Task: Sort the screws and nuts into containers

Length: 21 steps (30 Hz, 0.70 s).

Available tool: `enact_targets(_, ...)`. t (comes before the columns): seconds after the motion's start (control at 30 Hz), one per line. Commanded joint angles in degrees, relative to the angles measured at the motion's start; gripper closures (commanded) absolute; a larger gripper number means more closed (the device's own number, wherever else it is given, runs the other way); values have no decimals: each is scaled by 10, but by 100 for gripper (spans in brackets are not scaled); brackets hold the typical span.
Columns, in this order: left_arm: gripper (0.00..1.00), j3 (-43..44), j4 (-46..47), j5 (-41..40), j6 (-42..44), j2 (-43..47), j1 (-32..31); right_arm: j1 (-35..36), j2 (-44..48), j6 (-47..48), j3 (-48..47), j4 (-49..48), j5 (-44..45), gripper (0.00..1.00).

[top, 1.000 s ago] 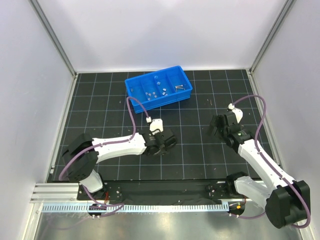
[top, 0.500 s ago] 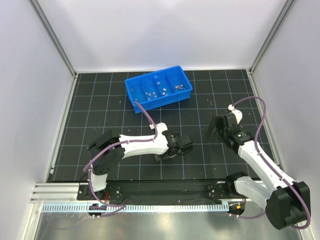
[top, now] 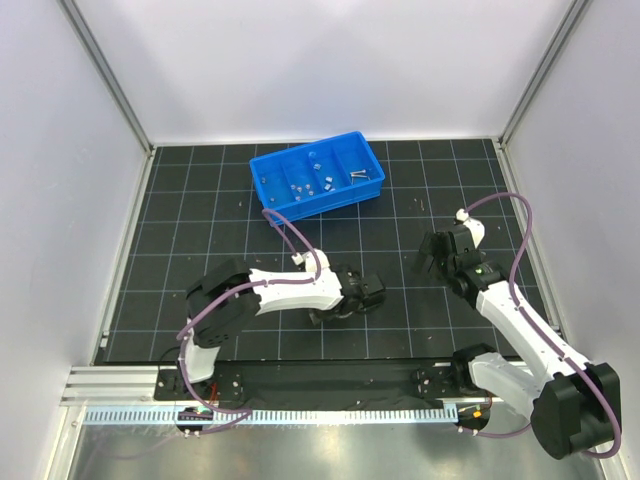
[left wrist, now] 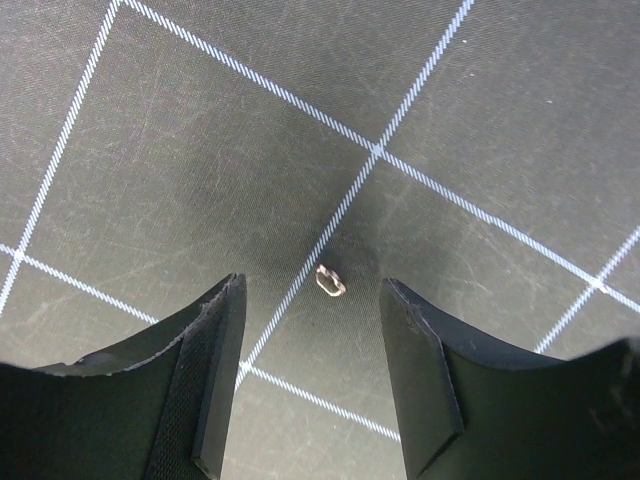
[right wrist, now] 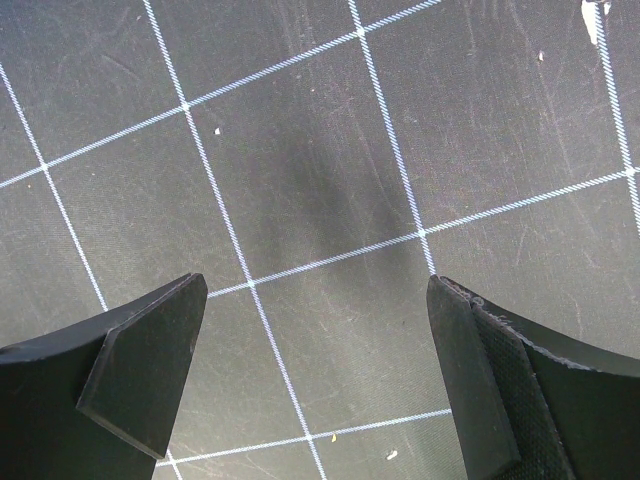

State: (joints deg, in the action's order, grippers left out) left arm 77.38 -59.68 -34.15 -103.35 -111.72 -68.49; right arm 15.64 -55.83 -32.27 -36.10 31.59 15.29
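**Left wrist view: nut [left wrist: 330,281] centred in my left claw [left wrist: 312,300]**

My left claw is spread wide and empty. The nut lies level with its tips, mid-gap, beside a white grid line, its longer side slanting far-left to near-right. It is tiny, pale and shiny. My right claw [right wrist: 317,290], also wide, stands farther off.
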Motion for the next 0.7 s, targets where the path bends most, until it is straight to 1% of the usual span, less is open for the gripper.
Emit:
enact_targets(0.0, 42, 14, -9, -36, -28, -8, 1, -1, 11, -1, -6, -14, 9, 1)
enact_targets(0.07, 42, 17, -9, -36, -26, -16, 3, -1, 12, -1, -7, -10, 10, 0)
enact_targets(0.1, 45, 20, -8, -41, -22, -17, 4, -1, 14, 0, -7, -8, 11, 0)
enact_targets(0.17, 46, 22, -17, -43, -20, -24, 7, -1, 20, -1, -6, -3, 10, 0)
enact_targets(0.23, 54, 17, -15, -38, -19, -23, 8, -1, 29, -2, -4, -1, 10, 1)
enact_targets(0.37, 61, 16, -3, -23, -9, -28, 8, -1, 37, -5, -2, 4, 13, 1)
enact_targets(0.5, 63, 14, 8, -2, -1, -38, 8, -1, 36, -3, -3, 8, 14, 0)
enact_targets(0.6, 71, 4, 26, 14, 1, -40, 8, -1, 37, -3, -3, 8, 15, 0)
enact_targets(0.67, 80, 2, 32, 21, 3, -42, 8, -1, 37, -3, -3, 8, 14, 1)
